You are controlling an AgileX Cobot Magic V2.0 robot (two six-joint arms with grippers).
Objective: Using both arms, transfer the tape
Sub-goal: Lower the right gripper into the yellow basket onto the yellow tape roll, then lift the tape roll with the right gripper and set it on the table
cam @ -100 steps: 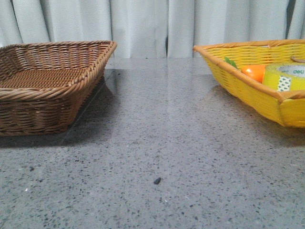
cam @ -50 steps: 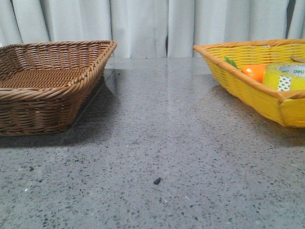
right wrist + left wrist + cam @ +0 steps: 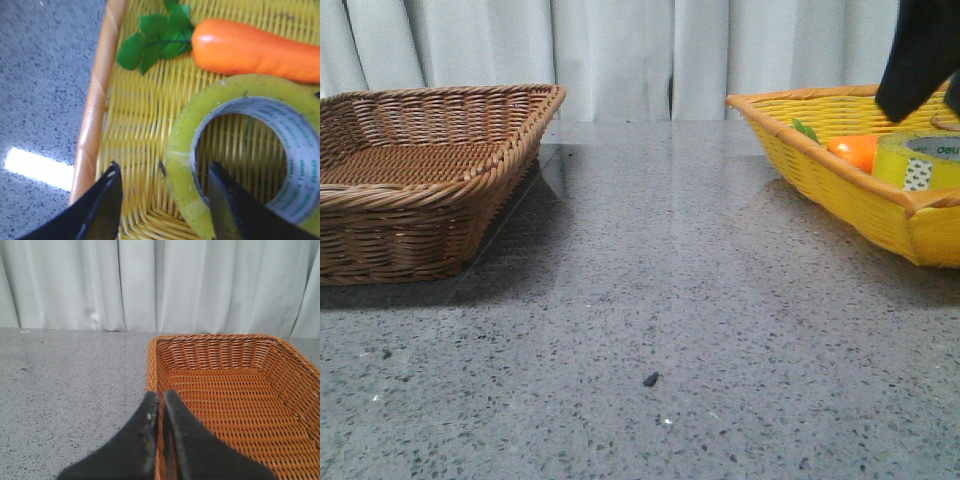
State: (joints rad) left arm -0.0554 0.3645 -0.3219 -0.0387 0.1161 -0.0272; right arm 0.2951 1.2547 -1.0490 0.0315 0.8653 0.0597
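Note:
The yellow tape roll (image 3: 920, 160) lies flat in the yellow basket (image 3: 840, 190) at the right, beside an orange carrot (image 3: 855, 152). In the right wrist view the tape (image 3: 185, 150) shows its white inner core, and the carrot (image 3: 250, 50) lies beyond it. My right gripper (image 3: 162, 182) is open just above the basket, one finger over the roll's hole and the other outside the roll's wall. A black part of it (image 3: 920, 55) shows in the front view above the tape. My left gripper (image 3: 161, 400) is shut and empty over the brown basket's rim (image 3: 152, 370).
The brown wicker basket (image 3: 420, 170) stands at the left and has nothing in it. Grey speckled tabletop (image 3: 650, 300) lies between the two baskets, with a small dark speck (image 3: 649, 379) near the front. White curtains hang behind.
The black right gripper has come into the front view above the tape in the yellow basket. The baskets, tape and carrot have not moved.

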